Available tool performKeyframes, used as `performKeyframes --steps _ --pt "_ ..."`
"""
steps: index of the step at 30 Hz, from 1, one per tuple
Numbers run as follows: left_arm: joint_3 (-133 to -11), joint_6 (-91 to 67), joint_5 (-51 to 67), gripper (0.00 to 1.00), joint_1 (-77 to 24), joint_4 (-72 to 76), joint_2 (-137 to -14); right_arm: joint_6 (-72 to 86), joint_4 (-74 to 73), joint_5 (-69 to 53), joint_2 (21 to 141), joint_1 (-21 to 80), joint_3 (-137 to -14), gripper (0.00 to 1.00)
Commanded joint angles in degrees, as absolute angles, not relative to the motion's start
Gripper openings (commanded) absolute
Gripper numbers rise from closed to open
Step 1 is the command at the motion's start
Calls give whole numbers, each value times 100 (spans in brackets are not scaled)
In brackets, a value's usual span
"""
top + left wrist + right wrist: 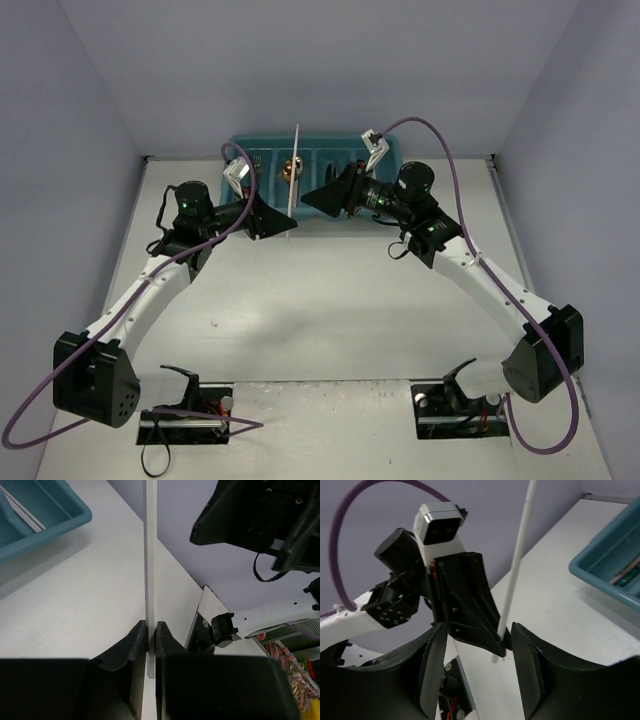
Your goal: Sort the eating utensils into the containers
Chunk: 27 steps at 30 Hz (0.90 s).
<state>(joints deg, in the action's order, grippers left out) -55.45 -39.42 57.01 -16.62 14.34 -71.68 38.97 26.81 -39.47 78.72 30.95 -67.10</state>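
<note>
The left gripper [288,228] grips the near end of a thin pale stick [294,175], which runs away from it across the teal tray [330,139] at the far edge of the white table [320,310]. The right gripper [306,197] points left, its tip just right of the stick. A gold utensil [292,169] lies in the tray, just left of the stick.

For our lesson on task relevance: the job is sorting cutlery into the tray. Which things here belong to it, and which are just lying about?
Belong to the job: white stick, gripped by the left hand; teal tray; gold spoon in it; right hand, open.
Just lying about: purple cable; coloured clutter beyond the table.
</note>
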Motion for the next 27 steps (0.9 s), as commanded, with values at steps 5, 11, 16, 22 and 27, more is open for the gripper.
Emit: performKeyframes --steps 5,11,16,22,27 --pt "-5572 -4104 5722 0 -1826 2021 -6972 4514 3813 -4041 8149 3252 -6818 51" --pt "-5563 -4131 5722 0 -1923 2021 -6957 4595 3823 -3969 8376 3270 -6947 51" --pt "-5581 -4148 5725 0 -2027 2021 -6963 4614 3848 -3918 8491 3284 -7046 42" --pt "-5580 -4173 5687 6 -2065 2030 -7012 4546 3801 -3889 8535 3271 -7128 1" --pt "-5623 -4286 5685 85 -1955 2041 -7068 4235 3428 -3952 8568 3009 -7327 0"
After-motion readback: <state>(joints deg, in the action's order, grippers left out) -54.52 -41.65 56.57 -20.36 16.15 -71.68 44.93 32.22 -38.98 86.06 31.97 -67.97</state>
